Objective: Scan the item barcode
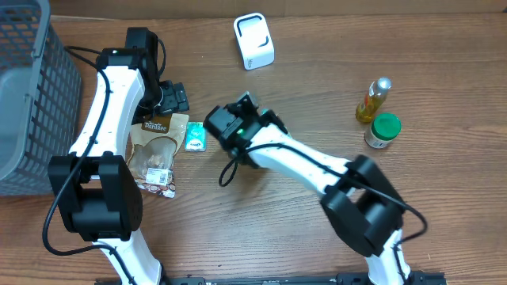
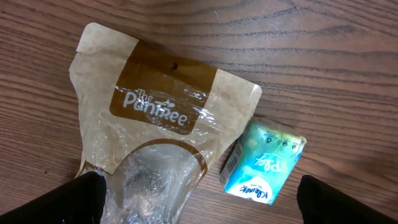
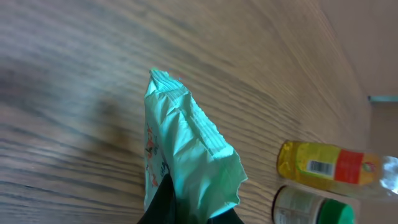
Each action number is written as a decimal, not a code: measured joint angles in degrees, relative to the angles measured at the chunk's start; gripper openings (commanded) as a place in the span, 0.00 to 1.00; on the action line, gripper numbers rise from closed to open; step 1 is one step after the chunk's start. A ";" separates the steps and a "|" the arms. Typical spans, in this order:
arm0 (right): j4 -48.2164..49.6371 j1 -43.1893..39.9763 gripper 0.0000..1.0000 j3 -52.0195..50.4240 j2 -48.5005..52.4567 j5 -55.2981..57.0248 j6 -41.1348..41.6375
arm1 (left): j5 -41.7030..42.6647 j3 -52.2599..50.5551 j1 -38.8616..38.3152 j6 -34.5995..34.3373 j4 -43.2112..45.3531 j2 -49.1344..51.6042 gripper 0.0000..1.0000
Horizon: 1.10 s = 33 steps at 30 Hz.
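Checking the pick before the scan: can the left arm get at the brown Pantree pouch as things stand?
Probably yes. The left gripper is open right above the pouch, which lies on the table with nothing on top; the tissue pack sits beside it, not over it.

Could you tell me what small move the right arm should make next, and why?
Probably release the green packet onto the table. The right claw is shut on the packet, no barcode shows on its visible side, and the scanner stands some way off.
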 measured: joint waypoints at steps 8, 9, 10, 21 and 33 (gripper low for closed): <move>0.74 0.87 0.21 -0.17 1.88 -3.61 2.54 | 0.00 0.00 0.00 0.00 0.02 0.00 1.00; 0.74 0.90 0.23 -0.17 1.88 -4.90 2.58 | 0.00 0.00 -0.04 0.00 0.00 0.00 1.00; 1.03 0.94 0.27 -0.17 1.88 -6.49 2.78 | 0.00 0.00 -0.04 0.00 0.00 0.00 1.00; 1.31 0.98 0.71 0.26 1.88 -18.80 3.67 | 0.00 0.00 -0.04 0.00 0.00 0.00 1.00; -4.72 -10.40 0.21 4.13 1.42 -38.40 3.43 | 0.02 0.00 -0.04 0.00 0.00 0.00 0.99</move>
